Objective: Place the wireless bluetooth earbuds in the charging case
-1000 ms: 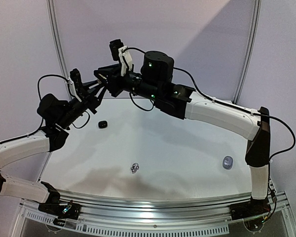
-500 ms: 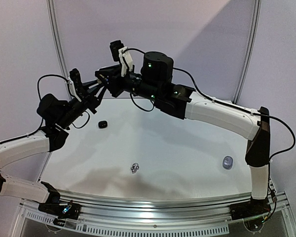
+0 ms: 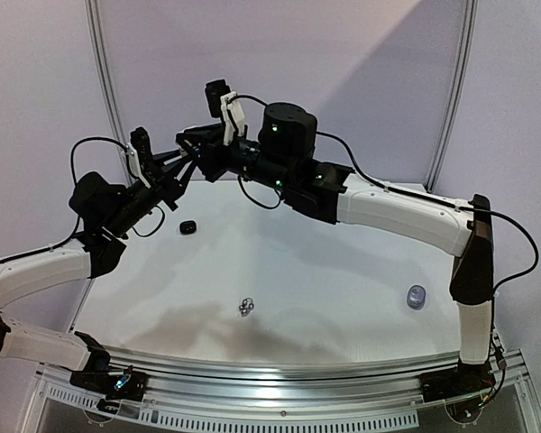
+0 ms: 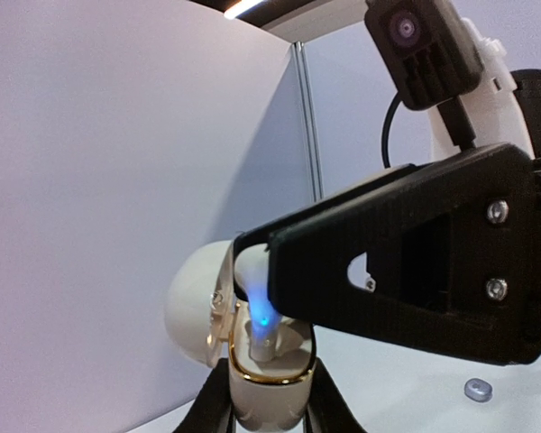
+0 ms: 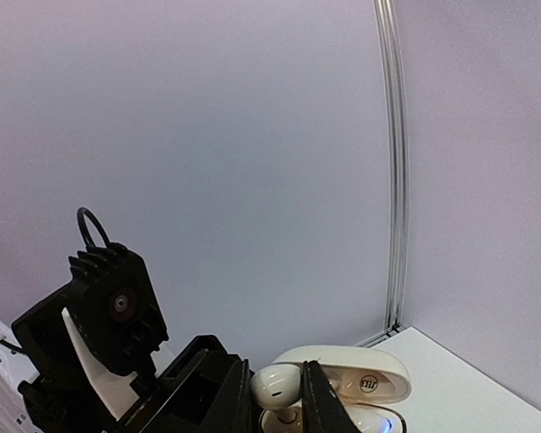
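For insertion, a white earbud (image 5: 276,384) pinched by the right gripper (image 5: 278,399) is aligned with the open gold-rimmed white case (image 4: 260,393) clamped by the left gripper (image 4: 267,422).

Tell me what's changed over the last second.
The right gripper, pinching a white earbud over the white case held in the left gripper, shifted slightly right and down in the top view. The black case, silvery earbuds and grey case stayed put.
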Robot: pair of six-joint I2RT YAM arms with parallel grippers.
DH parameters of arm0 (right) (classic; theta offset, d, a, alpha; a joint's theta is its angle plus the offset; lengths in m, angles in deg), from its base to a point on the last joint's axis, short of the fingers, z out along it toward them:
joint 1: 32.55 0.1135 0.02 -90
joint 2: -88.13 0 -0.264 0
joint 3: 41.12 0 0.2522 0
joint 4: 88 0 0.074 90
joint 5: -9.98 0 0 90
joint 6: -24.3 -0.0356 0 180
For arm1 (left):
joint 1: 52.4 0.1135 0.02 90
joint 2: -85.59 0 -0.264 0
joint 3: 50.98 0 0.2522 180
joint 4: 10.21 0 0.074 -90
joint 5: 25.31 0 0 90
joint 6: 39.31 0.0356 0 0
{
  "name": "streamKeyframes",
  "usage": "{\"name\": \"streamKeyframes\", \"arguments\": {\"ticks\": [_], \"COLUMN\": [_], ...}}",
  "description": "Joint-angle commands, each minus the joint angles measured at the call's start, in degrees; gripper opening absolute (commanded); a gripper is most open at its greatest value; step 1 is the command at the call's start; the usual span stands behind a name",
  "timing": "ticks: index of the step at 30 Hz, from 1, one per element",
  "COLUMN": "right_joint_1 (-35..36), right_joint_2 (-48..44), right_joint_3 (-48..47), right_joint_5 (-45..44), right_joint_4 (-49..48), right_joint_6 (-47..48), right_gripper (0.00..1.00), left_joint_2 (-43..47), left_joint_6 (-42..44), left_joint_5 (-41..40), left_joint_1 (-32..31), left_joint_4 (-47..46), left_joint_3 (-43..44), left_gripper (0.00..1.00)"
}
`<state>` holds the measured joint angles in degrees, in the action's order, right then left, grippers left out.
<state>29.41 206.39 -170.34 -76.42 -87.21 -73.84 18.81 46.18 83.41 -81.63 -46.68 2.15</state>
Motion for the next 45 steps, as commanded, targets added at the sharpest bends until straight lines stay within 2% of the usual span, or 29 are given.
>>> {"name": "streamKeyframes", "arguments": {"ticks": [1, 12, 18, 22, 29, 35, 39, 45], "right_joint_1": [-0.68, -1.21, -1.21, -1.17, -1.21, -1.12, -0.90, -0.43], "right_joint_2": [-0.39, -1.66, -1.80, -1.88, -2.15, -1.20, -0.19, 0.94], "right_joint_3": [2.27, 6.47, 7.22, 7.27, 7.33, 7.37, 6.82, 5.64], "right_joint_5": [-1.74, 0.35, 1.45, 2.96, 3.45, 4.22, 4.08, 1.45], "right_joint_4": [4.63, -1.31, -1.62, -1.85, -0.84, -3.64, -5.42, -2.09], "right_joint_6": [-1.05, -8.94, -11.37, -11.52, -12.68, -14.05, -15.88, -13.00], "right_gripper": [0.10, 0.09, 0.05, 0.00, 0.00, 0.00, 0.00, 0.00], "left_joint_2": [0.94, 0.93, 0.86, 0.95, 1.12, 1.11, 1.22, 1.31], "left_joint_6": [0.17, 0.46, 0.73, 0.74, 3.71, 8.02, 8.17, 7.68], "left_joint_5": [0.14, -0.70, -0.88, -0.92, -1.82, -1.85, -1.86, -1.76], "left_joint_1": [-0.21, -0.25, -0.21, -0.21, -0.23, -0.31, -0.30, -0.30], "left_joint_4": [-3.97, -4.00, -4.21, -4.20, -4.86, -6.39, -6.52, -7.42], "left_joint_3": [0.27, 0.37, 0.44, 0.35, -0.06, -0.66, -0.87, -1.05], "left_gripper": [0.00, 0.00, 0.00, 0.00, 0.00, 0.00, 0.00, 0.00]}}
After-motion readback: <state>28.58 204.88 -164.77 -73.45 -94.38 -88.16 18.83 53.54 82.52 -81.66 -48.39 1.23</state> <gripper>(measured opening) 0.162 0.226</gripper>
